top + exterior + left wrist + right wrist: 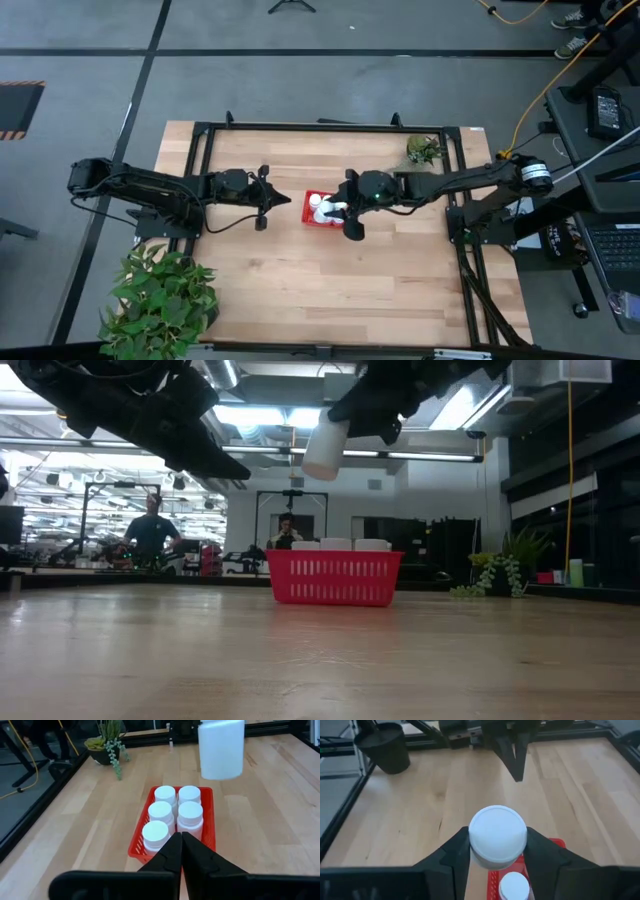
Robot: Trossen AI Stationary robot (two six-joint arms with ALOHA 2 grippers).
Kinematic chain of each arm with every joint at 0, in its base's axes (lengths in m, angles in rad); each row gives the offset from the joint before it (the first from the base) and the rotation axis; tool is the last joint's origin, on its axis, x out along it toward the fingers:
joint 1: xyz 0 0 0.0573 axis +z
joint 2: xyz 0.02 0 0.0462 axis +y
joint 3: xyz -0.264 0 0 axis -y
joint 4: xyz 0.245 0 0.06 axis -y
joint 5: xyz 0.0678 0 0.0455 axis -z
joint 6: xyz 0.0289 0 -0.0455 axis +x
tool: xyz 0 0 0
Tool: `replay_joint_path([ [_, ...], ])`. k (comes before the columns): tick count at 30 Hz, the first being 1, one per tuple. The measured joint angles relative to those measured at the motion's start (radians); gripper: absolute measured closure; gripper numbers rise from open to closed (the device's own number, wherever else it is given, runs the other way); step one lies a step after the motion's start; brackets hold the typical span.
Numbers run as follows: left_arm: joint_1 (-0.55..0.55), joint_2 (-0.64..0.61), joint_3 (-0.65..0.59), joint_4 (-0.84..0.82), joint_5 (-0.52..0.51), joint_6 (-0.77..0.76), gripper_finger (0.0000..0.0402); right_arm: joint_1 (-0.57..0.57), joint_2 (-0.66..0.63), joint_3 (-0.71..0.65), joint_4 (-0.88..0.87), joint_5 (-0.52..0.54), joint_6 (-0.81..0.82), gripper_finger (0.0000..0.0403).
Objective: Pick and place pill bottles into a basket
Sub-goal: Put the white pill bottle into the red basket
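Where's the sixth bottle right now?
The sixth pill bottle hangs in the right gripper, above the red basket at the table's middle, where five bottles already stand.

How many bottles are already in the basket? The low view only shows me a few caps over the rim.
Observer: Five bottles stand in the basket, in two rows.
Operator: Where is the free slot, then?
Observer: At the end facing the left arm, beside the fifth bottle.
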Motion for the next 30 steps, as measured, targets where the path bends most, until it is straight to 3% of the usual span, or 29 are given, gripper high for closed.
replay_joint_path([
  [11,0.000,0.000,0.000,0.000,-0.002,0.000,0.0393,0.004,0.106,0.135,-0.054,0.035,0.021,0.0255],
  [19,0.000,0.000,0.000,0.000,-0.003,0.000,0.0394,0.004,0.175,0.238,-0.200,0.095,-0.006,0.0253],
  [30,0.000,0.000,0.000,0.000,-0.004,0.000,0.0395,0.038,0.252,0.240,-0.187,0.142,-0.136,0.0255],
])
